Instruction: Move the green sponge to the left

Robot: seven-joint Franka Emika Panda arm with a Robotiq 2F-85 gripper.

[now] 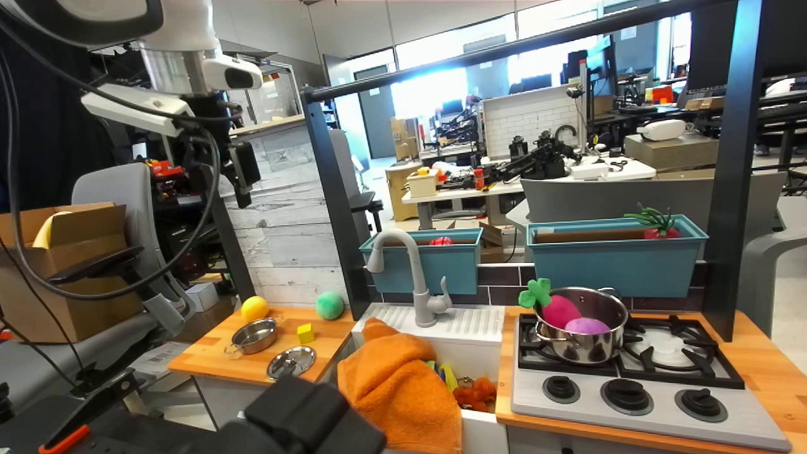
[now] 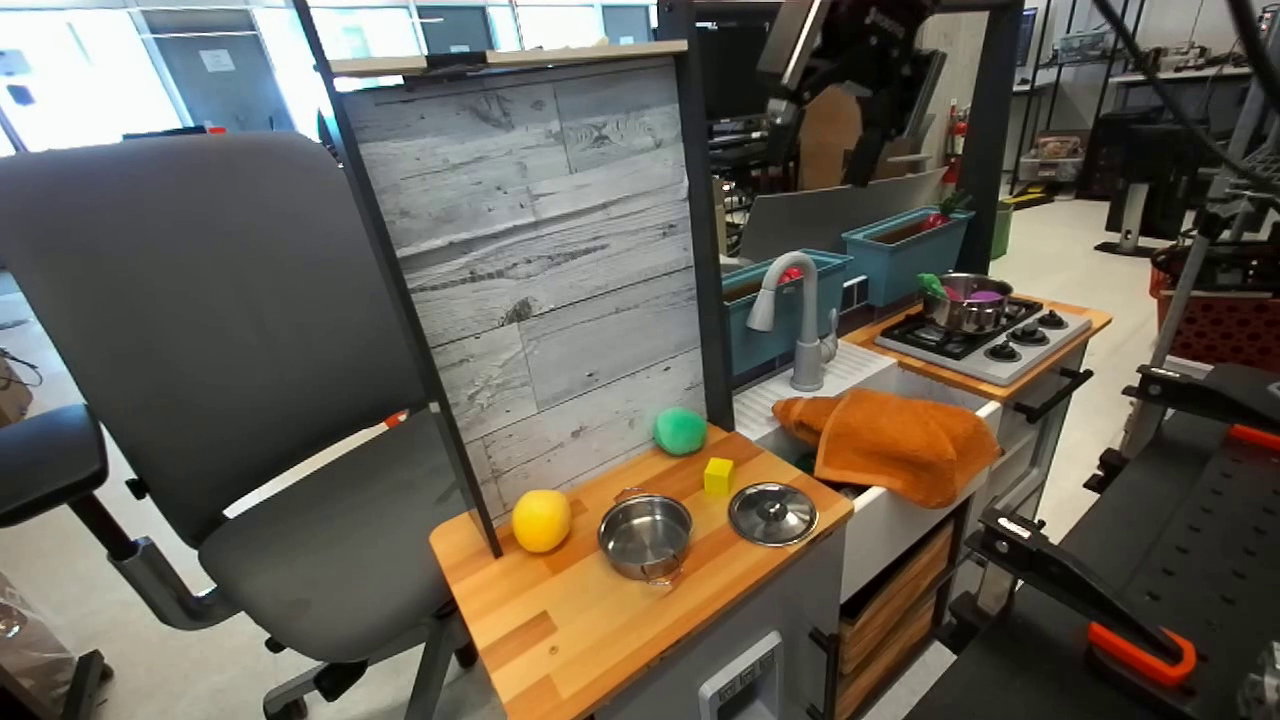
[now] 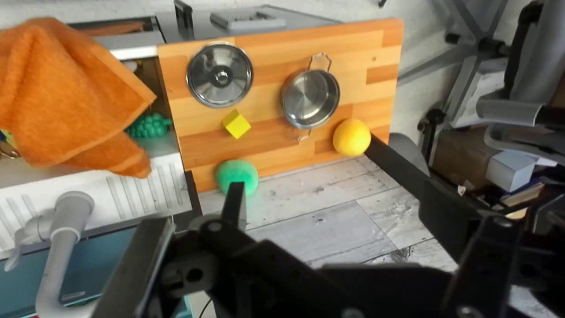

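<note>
Green sponge [image 2: 680, 431], rounded, fuzzy-looking, sits at the back edge of the wooden worktop [image 2: 560, 625], in the corner nearest the white sink [image 2: 885, 545]. Grey wood-patterned panel [image 2: 540, 250] stands right behind it; cannot tell whether the two touch. Dark post [image 2: 703, 220] just beside it on the sink side, so it is hemmed in at the back and toward the sink. In front of it, near but apart, a yellow cube [image 2: 718, 476]. Beyond the cube, steel lid [image 2: 772, 514], flat, knob up, by the front edge. Away from the sink, small steel pan [image 2: 645, 538], upright, a wire handle at either side; past that, yellow ball [image 2: 541, 520] at the back edge. Orange cloth [image 1: 397, 378] draped over the sink's front wall, in the wrist view partly hiding a bumpy green bunch [image 3: 150, 126]. Grey tap [image 2: 808, 340] at the sink's back. Farther off: teal planters [image 1: 615, 271] behind sink and stove [image 1: 596, 413]; on the stove a steel pot [image 1: 583, 350] holding a pink round thing [image 1: 561, 311] and a purple one, green leaf [image 1: 536, 294] at its rim. Pincer [image 3: 304, 163] high up, well apart from the worktop in both exterior views. Jaws spread wide, bare air between. In the wrist view one fingertip overlaps the sponge, the other lines up beside the yellow ball; contact with neither.
</note>
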